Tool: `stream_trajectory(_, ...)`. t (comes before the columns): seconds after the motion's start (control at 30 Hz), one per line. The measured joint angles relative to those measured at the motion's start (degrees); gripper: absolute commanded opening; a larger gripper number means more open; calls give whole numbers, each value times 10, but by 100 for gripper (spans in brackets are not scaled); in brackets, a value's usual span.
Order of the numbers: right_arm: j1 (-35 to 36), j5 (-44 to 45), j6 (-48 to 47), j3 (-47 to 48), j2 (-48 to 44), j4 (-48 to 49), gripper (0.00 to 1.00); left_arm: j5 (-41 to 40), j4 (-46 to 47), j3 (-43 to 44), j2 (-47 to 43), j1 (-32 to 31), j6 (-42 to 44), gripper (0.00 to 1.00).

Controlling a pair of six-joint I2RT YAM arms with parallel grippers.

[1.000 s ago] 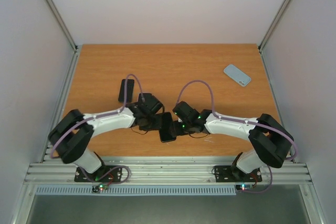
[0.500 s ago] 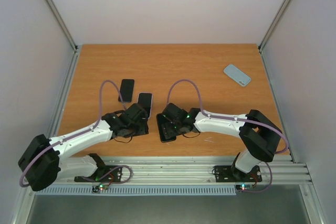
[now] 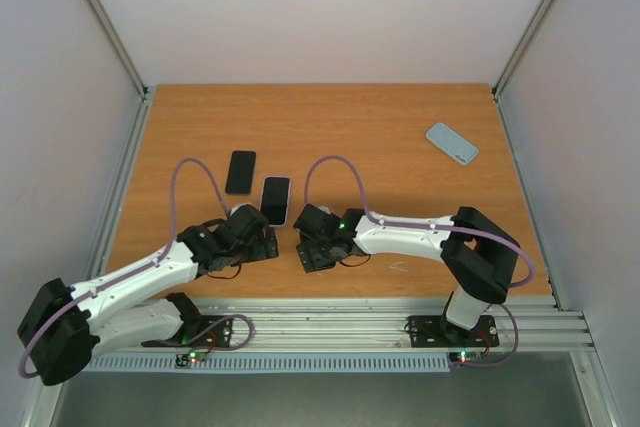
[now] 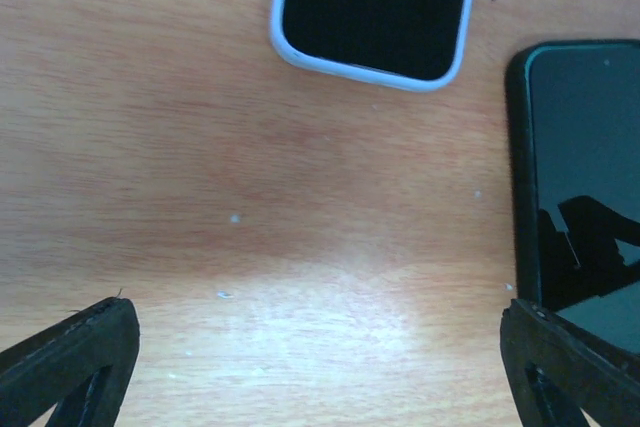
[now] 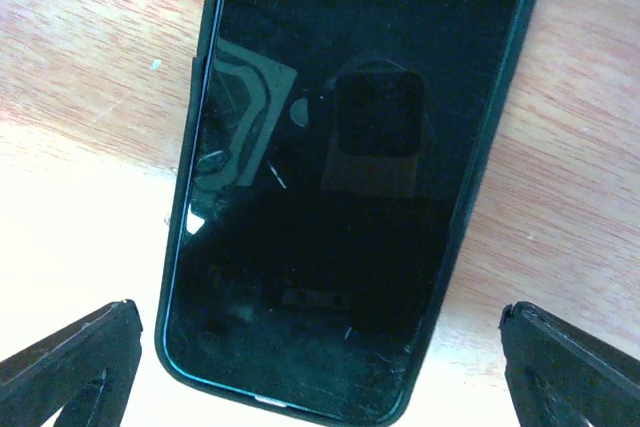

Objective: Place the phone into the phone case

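Observation:
A black phone sits inside a dark phone case (image 5: 340, 177) with a thin teal rim, lying flat on the wooden table (image 3: 400, 187). My right gripper (image 5: 320, 367) is open just above it, one finger on each side of its near end, neither touching. In the top view this gripper (image 3: 312, 247) covers most of the cased phone. My left gripper (image 4: 318, 367) is open over bare wood, with that cased phone (image 4: 585, 177) at its right fingertip. From above, the left gripper (image 3: 262, 242) is just left of the right one.
A phone in a white case (image 3: 275, 200) lies just beyond the left gripper, its end also visible from the left wrist (image 4: 375, 7). A bare black phone (image 3: 240, 171) lies further back left. A light blue case (image 3: 452, 142) rests at the far right.
Both grippers have opened and let go of the cased phone, which now lies on the table. The left arm has pulled back to the left; the right gripper has shifted slightly left over the phone.

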Motion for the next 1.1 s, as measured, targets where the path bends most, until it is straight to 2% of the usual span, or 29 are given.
stream_trajectory(0.33, 19, 19, 17, 40, 67, -22, 98, -53, -18, -37, -64, 3, 0, 99)
stream_trajectory(0.57, 20, 41, 45, 54, 84, -38, 80, -66, -18, -55, -81, 20, 0, 99)
stream_trajectory(0.73, 16, 53, 64, 74, 93, -52, 74, -70, -20, -67, -92, 39, 1, 99)
stream_trajectory(0.87, 2, 57, 76, 96, 101, -62, 74, -71, -20, -68, -94, 47, 3, 99)
stream_trajectory(1.1, -43, 66, 95, 189, 156, -70, 75, -73, -20, -73, -102, 52, 5, 99)
